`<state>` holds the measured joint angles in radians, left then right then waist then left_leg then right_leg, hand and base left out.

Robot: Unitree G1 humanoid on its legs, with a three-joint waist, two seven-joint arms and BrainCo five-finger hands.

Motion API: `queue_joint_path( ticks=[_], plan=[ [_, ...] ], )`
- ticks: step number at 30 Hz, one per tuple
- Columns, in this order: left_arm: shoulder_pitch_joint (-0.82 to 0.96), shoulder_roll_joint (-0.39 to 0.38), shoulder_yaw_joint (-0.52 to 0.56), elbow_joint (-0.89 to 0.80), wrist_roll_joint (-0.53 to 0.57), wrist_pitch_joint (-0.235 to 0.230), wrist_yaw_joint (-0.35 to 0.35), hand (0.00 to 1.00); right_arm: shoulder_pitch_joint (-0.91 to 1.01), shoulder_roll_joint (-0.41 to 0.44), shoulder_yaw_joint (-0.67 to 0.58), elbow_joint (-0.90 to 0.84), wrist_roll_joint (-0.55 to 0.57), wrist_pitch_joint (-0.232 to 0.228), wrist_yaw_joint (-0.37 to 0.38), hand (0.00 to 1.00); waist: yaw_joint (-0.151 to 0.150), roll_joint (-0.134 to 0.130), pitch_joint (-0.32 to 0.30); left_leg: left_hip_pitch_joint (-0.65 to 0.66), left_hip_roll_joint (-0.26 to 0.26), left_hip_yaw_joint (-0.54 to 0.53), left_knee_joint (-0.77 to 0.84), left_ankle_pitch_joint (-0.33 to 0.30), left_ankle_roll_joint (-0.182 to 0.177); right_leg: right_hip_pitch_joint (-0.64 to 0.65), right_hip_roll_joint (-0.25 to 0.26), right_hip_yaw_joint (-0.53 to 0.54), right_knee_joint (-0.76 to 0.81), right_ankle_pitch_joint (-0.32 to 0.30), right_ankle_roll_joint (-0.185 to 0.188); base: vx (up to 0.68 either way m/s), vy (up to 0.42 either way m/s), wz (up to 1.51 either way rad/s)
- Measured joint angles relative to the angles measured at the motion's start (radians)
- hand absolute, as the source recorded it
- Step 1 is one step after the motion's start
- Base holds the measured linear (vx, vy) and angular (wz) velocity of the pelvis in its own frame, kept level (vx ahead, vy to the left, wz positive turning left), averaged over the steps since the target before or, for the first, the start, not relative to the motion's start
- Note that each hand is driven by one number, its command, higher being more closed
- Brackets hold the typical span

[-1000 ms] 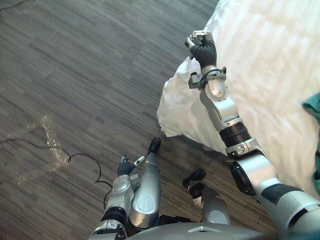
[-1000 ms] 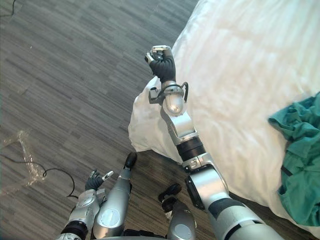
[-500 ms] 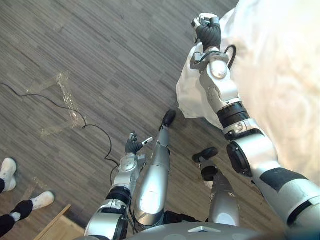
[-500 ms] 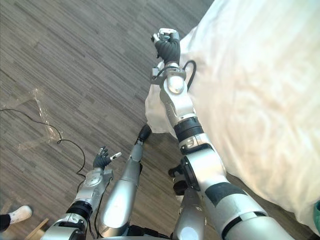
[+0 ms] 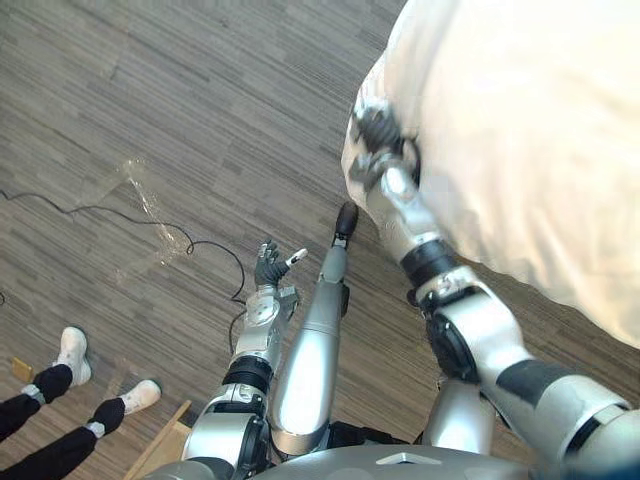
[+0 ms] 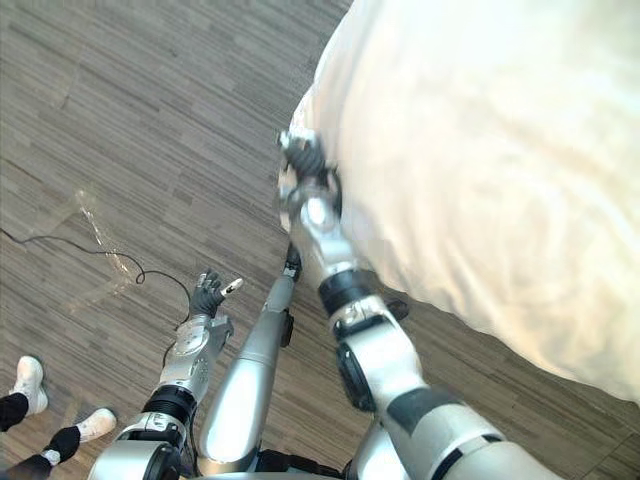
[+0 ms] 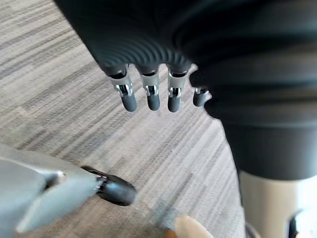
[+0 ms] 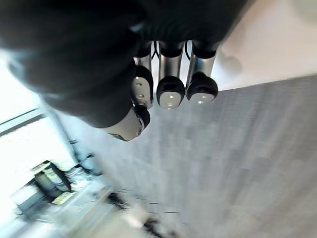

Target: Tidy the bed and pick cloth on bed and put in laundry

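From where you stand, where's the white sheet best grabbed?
Take the white sheet by its drooping corner beside the right hand, coming in from the floor side. That corner hangs free over the edge; the top lies flat, with little to pinch.

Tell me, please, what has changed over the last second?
The camera has swung, bringing a person's legs into view. The right hand, fingers curled on nothing, has drawn back to the hanging corner of the white sheet. The left hand stays open over the floor.
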<state>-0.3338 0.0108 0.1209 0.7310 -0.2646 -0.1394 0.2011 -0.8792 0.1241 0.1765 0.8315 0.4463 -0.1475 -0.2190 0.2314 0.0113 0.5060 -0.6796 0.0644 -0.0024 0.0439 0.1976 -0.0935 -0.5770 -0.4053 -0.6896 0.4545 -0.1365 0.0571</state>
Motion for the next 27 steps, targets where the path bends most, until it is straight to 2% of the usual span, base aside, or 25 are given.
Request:
queue_joint_path(
  ticks=[3, 5, 8, 11, 14, 15, 17, 19, 21, 22, 24, 27],
  plan=[
    [-0.003, -0.015, -0.002, 0.003, 0.000, 0.005, 0.000, 0.00, 0.141, -0.002, 0.036, 0.057, -0.012, 0.020, 0.000, 1.00, -0.031, -0.004, -0.002, 0.040, 0.004, 0.039, 0.000, -0.007, 0.000, 0.017, 0.001, 0.032, -0.001, 0.000, 0.000, 0.01, -0.007, -0.24],
    [-0.004, -0.026, -0.003, 0.023, 0.000, 0.006, 0.001, 0.00, 0.276, 0.012, 0.000, 0.098, -0.037, 0.030, -0.006, 1.00, -0.073, -0.012, -0.006, 0.077, 0.008, 0.057, -0.002, -0.014, -0.004, 0.036, 0.003, 0.054, -0.001, 0.000, 0.000, -0.01, -0.021, -0.31],
    [-0.006, -0.031, -0.005, 0.048, 0.000, 0.016, 0.001, 0.00, 0.424, 0.027, -0.007, 0.111, -0.037, 0.048, -0.002, 1.00, -0.110, -0.036, -0.020, 0.118, 0.029, 0.103, -0.006, -0.026, -0.008, 0.036, 0.022, 0.101, -0.006, 0.001, -0.005, -0.03, -0.041, -0.48],
    [-0.006, -0.038, -0.013, 0.067, -0.001, 0.021, 0.001, 0.00, 0.475, 0.020, -0.009, 0.129, -0.038, 0.055, 0.006, 1.00, -0.131, -0.042, -0.024, 0.161, 0.046, 0.125, -0.009, -0.032, -0.014, 0.062, 0.043, 0.122, -0.018, 0.001, -0.011, -0.02, -0.071, -0.38],
    [-0.005, -0.039, -0.044, 0.118, -0.010, 0.039, 0.001, 0.00, 0.505, 0.002, -0.043, 0.124, -0.037, 0.052, 0.020, 1.00, -0.151, -0.059, -0.043, 0.232, 0.063, 0.161, -0.010, -0.046, -0.021, 0.107, 0.067, 0.156, -0.034, 0.003, -0.014, -0.01, -0.065, -0.41],
    [-0.001, -0.038, -0.048, 0.129, -0.022, 0.048, 0.000, 0.00, 0.534, -0.013, -0.071, 0.113, -0.037, 0.053, 0.024, 1.00, -0.167, -0.060, -0.056, 0.256, 0.071, 0.167, -0.010, -0.053, -0.024, 0.134, 0.077, 0.159, -0.049, 0.007, -0.014, 0.02, -0.050, -0.32],
    [0.003, -0.031, -0.069, 0.149, -0.021, 0.049, -0.003, 0.00, 0.606, -0.036, -0.130, 0.070, -0.037, 0.052, 0.032, 1.00, -0.169, -0.068, -0.066, 0.307, 0.077, 0.191, -0.010, -0.067, -0.026, 0.175, 0.096, 0.180, -0.073, 0.014, -0.013, 0.04, -0.034, -0.41],
    [0.030, -0.001, -0.083, 0.159, -0.020, 0.066, -0.014, 0.00, 0.717, -0.049, -0.218, 0.043, -0.038, 0.055, 0.044, 1.00, -0.186, -0.079, -0.076, 0.379, 0.088, 0.218, -0.010, -0.087, -0.028, 0.238, 0.119, 0.205, -0.105, 0.021, -0.008, 0.07, -0.017, -0.46],
    [0.058, 0.008, -0.083, 0.161, -0.018, 0.074, -0.031, 0.00, 0.784, -0.052, -0.283, 0.034, -0.038, 0.061, 0.051, 1.00, -0.199, -0.086, -0.103, 0.405, 0.096, 0.234, -0.012, -0.094, -0.031, 0.262, 0.135, 0.215, -0.133, 0.030, -0.006, 0.07, -0.018, -0.38],
    [0.085, 0.031, -0.082, 0.179, -0.017, 0.078, -0.043, 0.00, 0.816, -0.064, -0.327, 0.033, -0.037, 0.069, 0.058, 1.00, -0.217, -0.093, -0.133, 0.436, 0.102, 0.253, -0.031, -0.095, -0.032, 0.283, 0.155, 0.236, -0.163, 0.042, -0.004, 0.07, -0.013, -0.39],
    [0.109, 0.046, -0.080, 0.218, -0.016, 0.090, -0.051, 0.00, 0.849, -0.068, -0.366, 0.032, -0.034, 0.082, 0.061, 1.00, -0.223, -0.098, -0.167, 0.476, 0.109, 0.279, -0.055, -0.095, -0.032, 0.309, 0.174, 0.253, -0.202, 0.058, -0.003, 0.07, -0.003, -0.50],
    [0.191, 0.057, -0.069, 0.245, -0.016, 0.101, -0.069, 0.00, 0.927, -0.075, -0.377, -0.020, 0.005, 0.095, 0.080, 1.00, -0.238, -0.093, -0.234, 0.550, 0.110, 0.330, -0.101, -0.097, -0.034, 0.357, 0.204, 0.290, -0.272, 0.087, 0.006, 0.08, 0.021, -0.50]
  ],
)
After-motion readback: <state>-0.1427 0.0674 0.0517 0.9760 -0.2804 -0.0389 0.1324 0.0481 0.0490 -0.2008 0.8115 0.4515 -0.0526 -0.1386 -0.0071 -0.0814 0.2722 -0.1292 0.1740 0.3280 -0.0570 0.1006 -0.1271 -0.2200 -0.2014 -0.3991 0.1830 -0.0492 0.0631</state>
